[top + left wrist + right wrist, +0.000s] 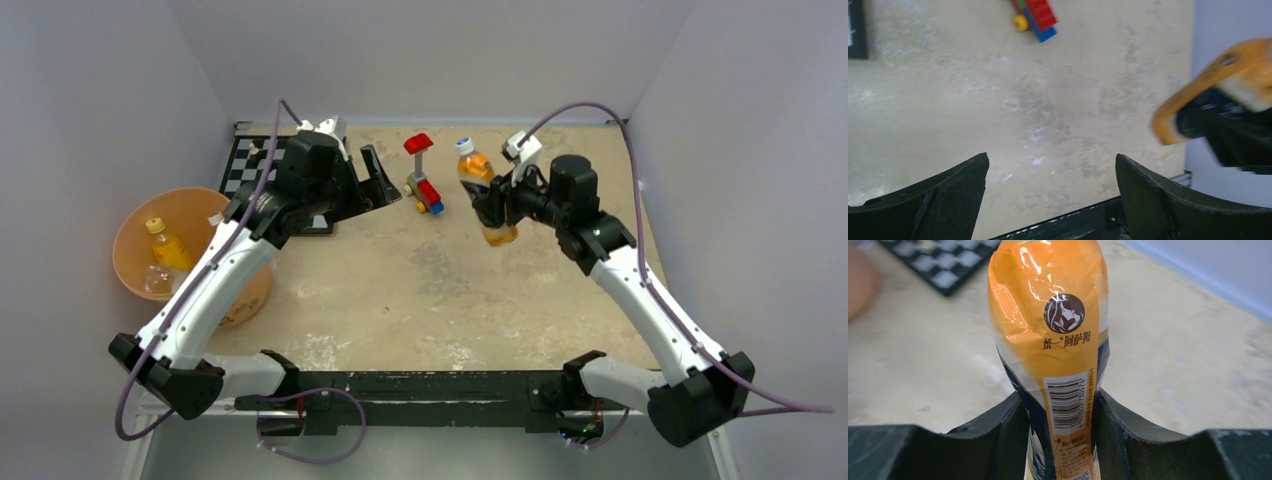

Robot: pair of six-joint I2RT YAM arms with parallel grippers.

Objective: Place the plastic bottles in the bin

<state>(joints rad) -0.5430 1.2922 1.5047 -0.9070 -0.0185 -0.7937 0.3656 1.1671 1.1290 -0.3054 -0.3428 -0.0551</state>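
Right end effector point(1060, 407) grips lifted orange-brown white-capped plastic bottle point(1048, 315); left end effector point(1050, 175) spread wide. Slick label may slip before round peach-orange tub point(118, 262).

3 bottles point(474, 168) point(168, 248) point(158, 280), 1 bin point(180, 192)

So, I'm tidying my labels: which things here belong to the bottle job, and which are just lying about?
Job: orange bottle, in the right jaws; bin; yellow bottle inside it.
Lying about: toy brick figure; chessboard.
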